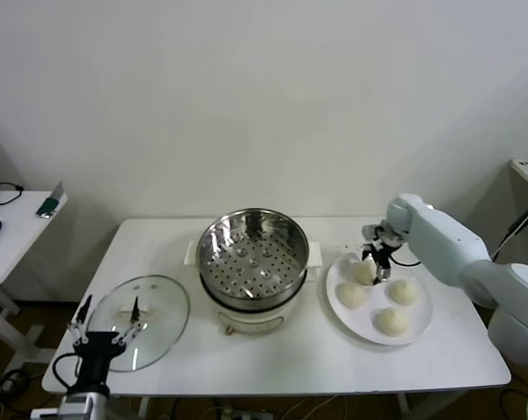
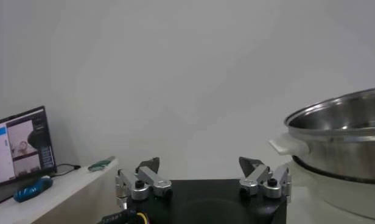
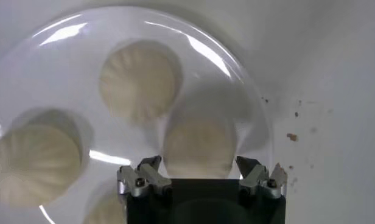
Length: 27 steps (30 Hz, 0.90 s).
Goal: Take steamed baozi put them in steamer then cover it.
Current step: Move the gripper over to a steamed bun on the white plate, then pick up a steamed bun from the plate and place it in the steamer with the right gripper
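Right gripper (image 3: pixel 199 173) hung over the white plate (image 1: pixel 418 329), jaws spread either side of the far-left baozi (image 3: pixel 198 145), not visibly pinching it. Four baozi sat on the plate; the steamer (image 1: pixel 252 254) was empty; the glass lid (image 1: pixel 139 320) lay on the table (image 1: pixel 334 359) at its left. Left gripper (image 1: pixel 104 324) idled released near the lid. The bun looked soft, light and easily dented: grip it low across the pleated sides, gently.
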Available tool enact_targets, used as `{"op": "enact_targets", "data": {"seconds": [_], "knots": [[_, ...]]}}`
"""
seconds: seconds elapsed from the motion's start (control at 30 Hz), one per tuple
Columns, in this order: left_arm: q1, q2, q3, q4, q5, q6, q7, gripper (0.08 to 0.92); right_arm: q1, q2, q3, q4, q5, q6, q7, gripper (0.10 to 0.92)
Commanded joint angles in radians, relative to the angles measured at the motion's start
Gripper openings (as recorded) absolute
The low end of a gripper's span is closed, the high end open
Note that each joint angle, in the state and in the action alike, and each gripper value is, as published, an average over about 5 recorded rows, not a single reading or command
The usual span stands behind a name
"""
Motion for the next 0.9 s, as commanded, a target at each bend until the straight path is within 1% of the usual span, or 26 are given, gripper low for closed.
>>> {"op": "enact_targets", "data": {"seconds": [0.03, 0.1, 0.2, 0.37, 0.5, 0.6, 0.7, 0.83, 0.9], "knots": [[0.001, -0.001, -0.002, 0.001, 0.002, 0.0, -0.002, 0.823, 0.003, 0.031, 0.009, -0.037, -0.023, 0.009, -0.001, 0.775], [0.002, -0.001, -0.003, 0.001, 0.002, -0.001, -0.003, 0.823, 0.003, 0.031, 0.017, -0.038, -0.031, 0.012, -0.002, 0.737], [0.005, -0.002, -0.004, 0.002, 0.001, -0.004, -0.007, 0.823, 0.002, 0.029, 0.03, -0.039, -0.039, 0.017, -0.003, 0.701], [0.016, -0.004, -0.004, -0.001, 0.001, -0.007, -0.007, 0.823, 0.011, 0.012, 0.033, -0.022, -0.032, 0.032, -0.01, 0.688], [0.024, -0.005, -0.003, -0.005, 0.003, -0.009, -0.005, 0.823, 0.084, -0.029, -0.048, 0.049, 0.023, 0.065, -0.028, 0.687], [0.028, -0.007, -0.001, -0.008, 0.005, -0.009, -0.004, 0.823, 0.188, -0.051, -0.145, 0.116, 0.08, 0.12, -0.058, 0.689], [0.031, -0.008, 0.0, -0.01, 0.006, -0.011, -0.002, 0.823, 0.307, -0.035, -0.232, 0.144, 0.114, 0.198, -0.088, 0.689], [0.033, -0.013, 0.001, -0.01, 0.005, -0.018, -0.001, 0.823, 0.429, 0.012, -0.278, 0.17, 0.064, 0.321, -0.109, 0.688], [0.036, -0.018, 0.003, -0.011, 0.001, -0.018, -0.001, 0.823, 0.472, 0.031, -0.285, 0.212, 0.044, 0.367, -0.115, 0.689]]}}
